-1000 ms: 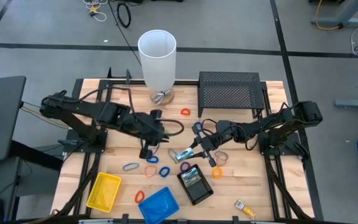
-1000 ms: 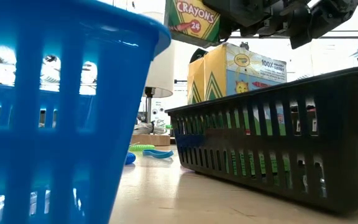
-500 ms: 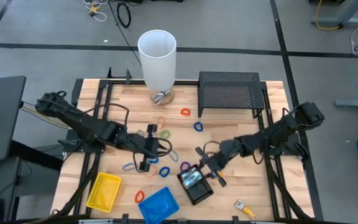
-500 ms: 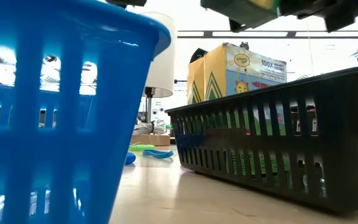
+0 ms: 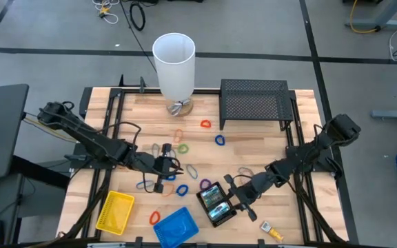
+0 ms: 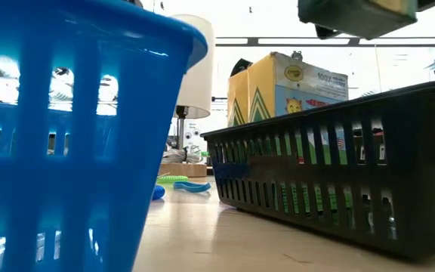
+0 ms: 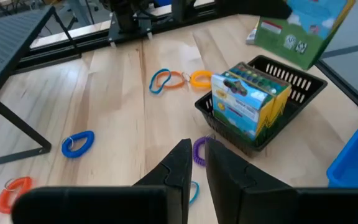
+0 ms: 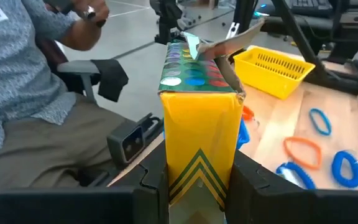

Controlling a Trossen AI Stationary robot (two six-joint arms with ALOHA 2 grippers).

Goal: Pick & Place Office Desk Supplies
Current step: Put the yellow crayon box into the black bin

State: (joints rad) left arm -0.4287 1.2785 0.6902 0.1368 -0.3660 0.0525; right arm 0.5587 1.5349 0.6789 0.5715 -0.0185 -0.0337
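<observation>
My right gripper (image 5: pixel 243 200) hangs over the right side of the black tray (image 5: pixel 216 204), shut on a yellow crayon box (image 8: pixel 197 124) with green chevrons. Two more crayon boxes stand in that tray. The held box also shows at the upper right of the low view (image 6: pixel 361 15). My left gripper (image 5: pixel 160 176) is slightly open and slants down low over the coloured rubber bands left of centre. A purple band (image 7: pixel 199 148) lies just past its fingertips. A yellow tray (image 5: pixel 116 210) and a blue tray (image 5: pixel 176 227) sit by the near edge. My right gripper pinches the crayon box between its two fingers (image 8: pixel 244 180), by the two sides of its closed end (image 8: pixel 194 180). The box runs on along the fingers. Its open end with the raised flap (image 8: pixel 229 43) points away from the gripper. It is lifted clear, above the black tray.
A tall white cylinder (image 5: pixel 174 62) and a black mesh rack (image 5: pixel 253 100) stand at the far edge. Rubber bands (image 5: pixel 219 140) lie scattered across the middle. A small yellow box (image 5: pixel 271 231) lies near the front right. A seated person (image 8: pixel 23 93) shows beyond the table.
My right gripper has carried the crayon box from the table's middle toward the near edge, and now holds it over the black tray. My left gripper has sunk toward the rubber bands and come a little nearer the front edge, still slightly open.
</observation>
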